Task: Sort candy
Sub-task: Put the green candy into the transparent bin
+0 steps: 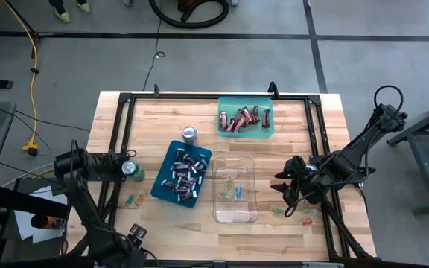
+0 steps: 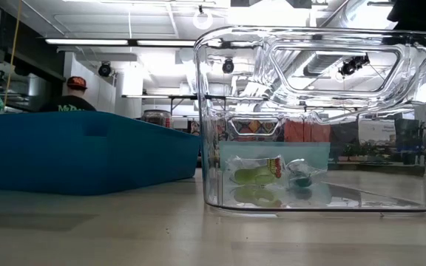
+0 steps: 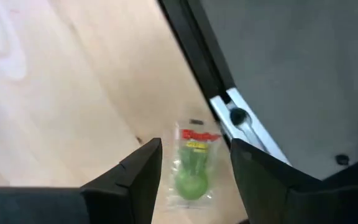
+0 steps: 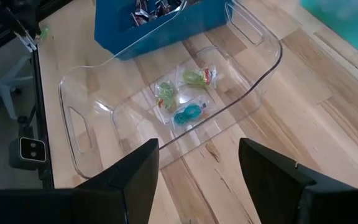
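Observation:
My left gripper [image 1: 120, 169] stands open at the table's left side, pointing down. In the left wrist view a green wrapped candy [image 3: 193, 169] lies on the wood beside the black frame rail [image 3: 194, 56]; it shows between the open fingers of my left gripper [image 3: 196, 147], untouched. My right gripper [image 1: 285, 190] hangs open just right of the clear bin [image 1: 216, 186], slanting down toward it [image 4: 197, 144]. The bin holds three green and teal candies [image 4: 188, 93]. Dark mini bars [image 1: 185, 177] fill the blue tray [image 1: 162, 179]. Dark red bars [image 1: 243, 119] lie in the teal tray [image 1: 246, 100].
A silver can [image 1: 189, 134] stands by the blue tray's far end and a green can [image 1: 132, 170] at its left. Loose candies lie on the wood at the left [image 1: 134, 199] and near the right rail [image 1: 278, 211]. The black frame [image 1: 199, 95] rims the table.

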